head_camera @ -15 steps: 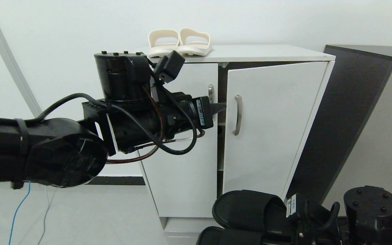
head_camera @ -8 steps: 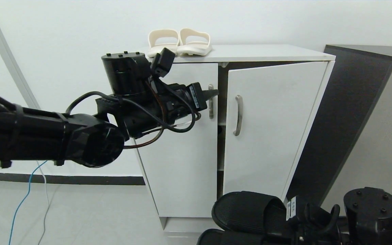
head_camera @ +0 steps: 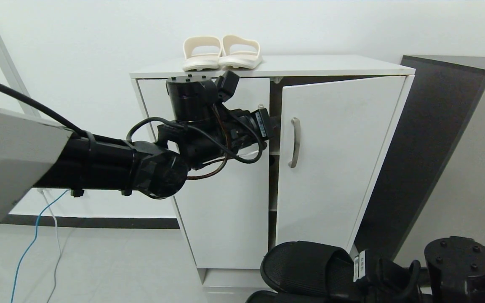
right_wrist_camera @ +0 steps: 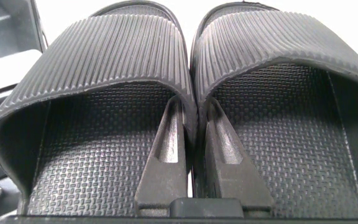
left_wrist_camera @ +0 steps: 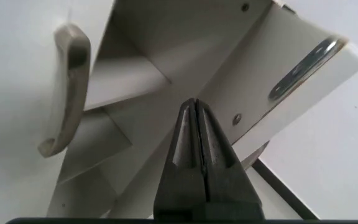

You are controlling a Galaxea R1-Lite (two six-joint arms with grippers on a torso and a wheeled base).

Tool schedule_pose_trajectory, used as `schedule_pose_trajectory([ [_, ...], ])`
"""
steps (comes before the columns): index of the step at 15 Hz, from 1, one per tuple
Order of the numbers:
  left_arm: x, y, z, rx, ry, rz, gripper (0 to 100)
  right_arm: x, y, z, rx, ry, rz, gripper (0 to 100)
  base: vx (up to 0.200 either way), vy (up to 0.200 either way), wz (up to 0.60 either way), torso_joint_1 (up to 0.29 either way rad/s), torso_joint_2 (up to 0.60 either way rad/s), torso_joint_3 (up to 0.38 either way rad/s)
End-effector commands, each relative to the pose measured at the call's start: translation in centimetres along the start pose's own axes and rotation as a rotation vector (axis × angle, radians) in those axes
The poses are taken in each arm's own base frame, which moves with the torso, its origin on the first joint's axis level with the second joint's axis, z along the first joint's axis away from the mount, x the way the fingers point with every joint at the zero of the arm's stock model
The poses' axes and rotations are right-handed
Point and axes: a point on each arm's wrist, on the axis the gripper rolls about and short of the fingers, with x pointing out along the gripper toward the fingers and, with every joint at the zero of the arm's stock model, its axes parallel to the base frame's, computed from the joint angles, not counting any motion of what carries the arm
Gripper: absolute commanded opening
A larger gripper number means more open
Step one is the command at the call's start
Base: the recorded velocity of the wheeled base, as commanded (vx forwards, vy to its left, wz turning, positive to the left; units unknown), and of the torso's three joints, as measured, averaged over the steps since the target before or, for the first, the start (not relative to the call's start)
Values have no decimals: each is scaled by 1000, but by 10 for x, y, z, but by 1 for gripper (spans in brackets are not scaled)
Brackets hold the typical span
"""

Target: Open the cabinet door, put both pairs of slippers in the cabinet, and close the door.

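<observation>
A plain white wall [head_camera: 78, 50] fills the background. A black baseboard [head_camera: 99, 222] runs along its foot where it meets the pale grey floor [head_camera: 120, 269]. At the far left of the wall, a thin grey bar [head_camera: 9, 67] slants from the upper corner down and to the right. Two loose cables hang low against the wall on the left, cross the baseboard and trail over the floor to its near edge: a blue cable [head_camera: 25, 252] and, just beside it, a pale grey cable [head_camera: 59, 256]. At the right stands a tall dark unit [head_camera: 419, 160] with a black top, a dark side panel and a lighter grey front, its foot on the floor.
</observation>
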Motion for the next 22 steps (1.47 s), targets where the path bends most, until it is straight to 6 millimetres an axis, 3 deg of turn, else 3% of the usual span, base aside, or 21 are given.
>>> schedule_pose_trajectory([
  [1,1,-4,-7,-5,16,-8,0,1,0,-2,-3,8,3,0,-200,0,0,2,2,2],
  [7,-21,-49,-23,51,69,-97,0,1,3,-1,-11,7,14,0,-200,0,0,0,3,4],
  [11,-23,-44,-22,55,69,-80,0,1,3,-2,-7,8,11,0,-150,0,0,1,3,3],
  [13,-37,-35,-16,64,52,-48,0,1,2,-1,-7,6,8,0,0,0,0,0,0,0],
  [15,-76,-20,-18,164,41,57,0,0,2,-1,-5,4,3,0,0,0,0,0,0,0],
  [17,-125,-19,-25,195,46,160,0,0,0,0,-2,2,-3,0,0,0,0,0,0,0],
  [20,-202,-39,-44,195,46,191,0,0,-7,1,9,-8,-31,0,0,0,0,0,0,0],
  [22,-242,-56,-46,210,-3,234,0,0,-10,3,11,-15,-41,0,0,0,0,0,0,0],
])
